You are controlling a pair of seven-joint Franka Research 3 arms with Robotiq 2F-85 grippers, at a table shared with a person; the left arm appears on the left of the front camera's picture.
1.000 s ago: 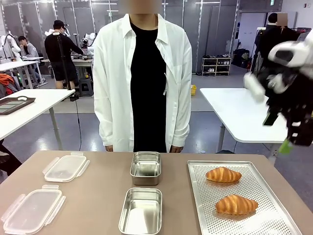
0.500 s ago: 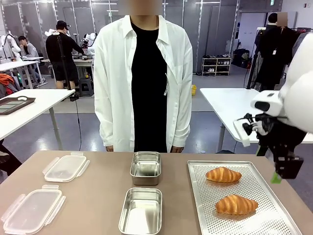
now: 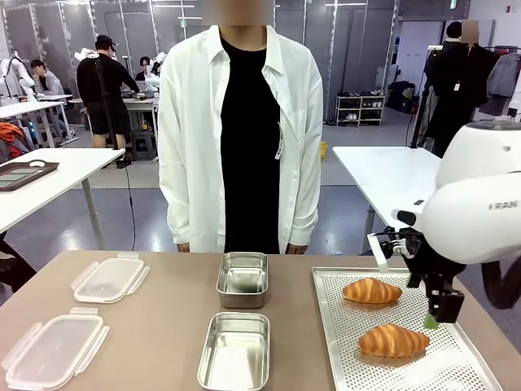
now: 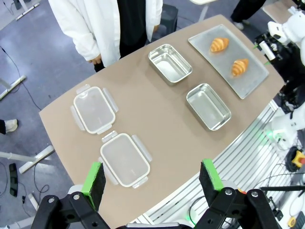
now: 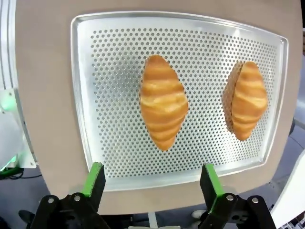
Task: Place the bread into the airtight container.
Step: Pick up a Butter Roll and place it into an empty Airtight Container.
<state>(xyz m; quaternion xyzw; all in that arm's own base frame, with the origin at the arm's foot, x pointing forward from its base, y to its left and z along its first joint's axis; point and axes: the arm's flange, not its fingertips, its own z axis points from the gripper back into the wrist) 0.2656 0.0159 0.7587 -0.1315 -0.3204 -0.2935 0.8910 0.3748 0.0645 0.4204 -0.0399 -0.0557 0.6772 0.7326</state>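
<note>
Right end effector (image 3: 438,311) released, fingers spread | brought down within the last second from high at right to above the tray (image 3: 342,358) | bread (image 5: 163,109) centred beneath, ungrasped | container (image 3: 235,350) empty | grasp judged imminent | left end effector (image 4: 150,176) released, high over the bench (image 4: 157,119)

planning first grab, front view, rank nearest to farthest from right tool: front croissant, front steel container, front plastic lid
1. front croissant, right side, beside the right tool
2. front steel container, middle
3. front plastic lid, far left
</note>
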